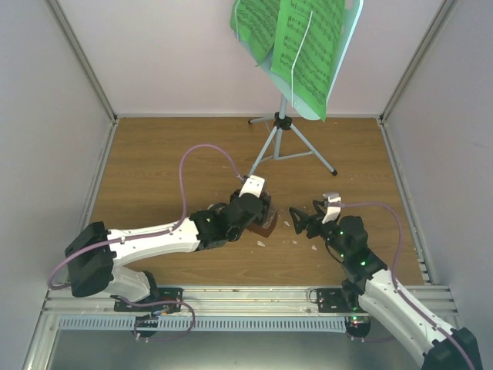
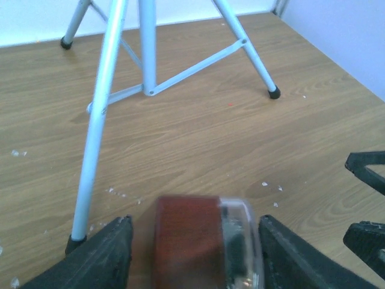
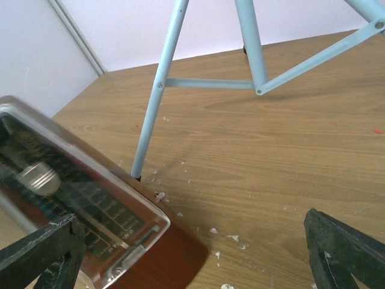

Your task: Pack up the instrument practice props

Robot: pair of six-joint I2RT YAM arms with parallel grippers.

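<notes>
The left hand grips a reddish-brown wooden pyramid metronome with a clear plastic front, well above the wood-grain table. The right hand gapes open just beside it. Behind stands a silver-legged tripod music stand bearing bright green sheet-music pages.

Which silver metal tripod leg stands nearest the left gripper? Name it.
The near-left silver leg: its black foot sits beside the left gripper; the others stand far back.
</notes>
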